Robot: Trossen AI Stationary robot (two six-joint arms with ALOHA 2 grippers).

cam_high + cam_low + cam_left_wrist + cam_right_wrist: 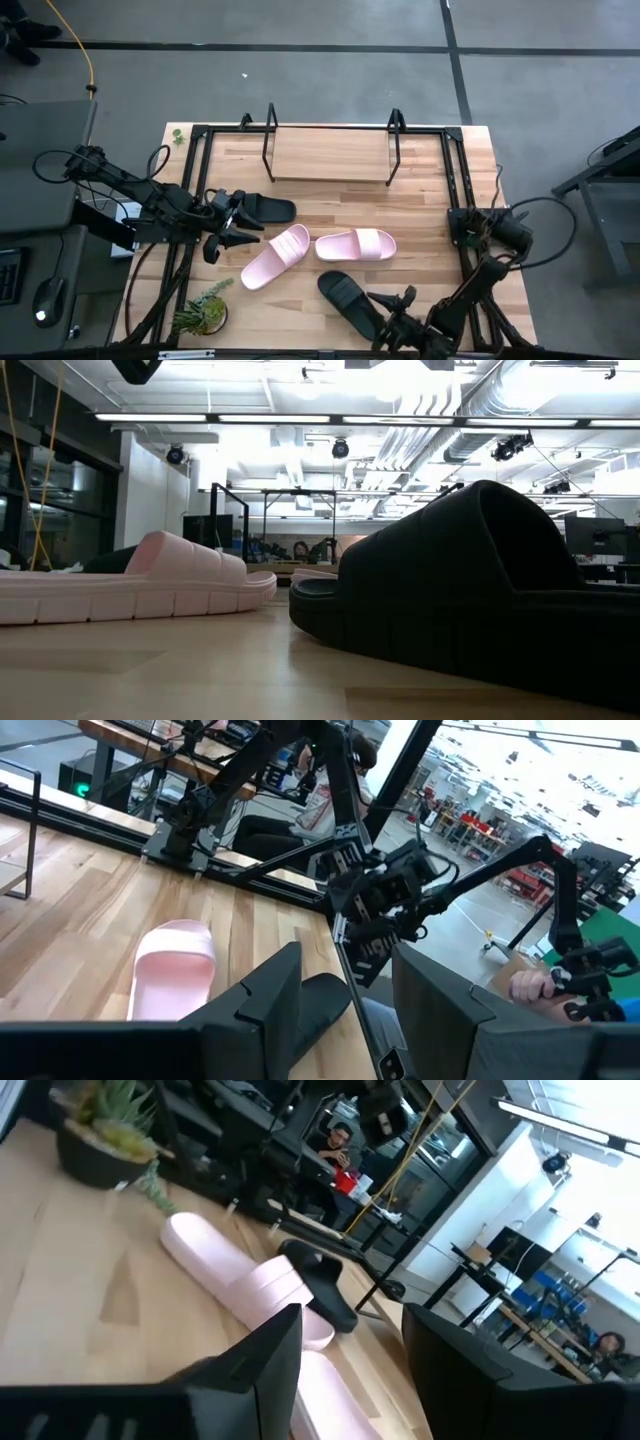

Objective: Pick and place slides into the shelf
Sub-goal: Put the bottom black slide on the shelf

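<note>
- Slides, four of them, lie on the wooden table [420, 215]; none is on the shelf [330, 155], which stands empty at the far edge of the table.
- Left tool [232, 222] sits at the table's left side with its fingers [265, 995] spread apart, holding nothing; it is just beside the strap end of the left black slide [265, 210].
- That black slide lies near the left pink slide [276, 256], which is angled with one end toward the plant.
- Right tool [392, 315] hovers at the near edge of the table, its fingers [270, 1350] parted and empty, close by the near black slide [350, 300].
- In the low view this near black slide [480, 595] fills the right half, resting flat on the table with its wide strap uppermost.
- Right pink slide [357, 245] lies crosswise at mid-table, between the near black slide and the shelf, its end close to the left pink slide.
- Potted plant [203, 310] stands at the near left corner of the table, well apart from the shelf.
- A black frame [455, 180] runs around the table's edges.
- A person [340, 1140] is seated in the room beyond, seen in the right wrist view.
</note>
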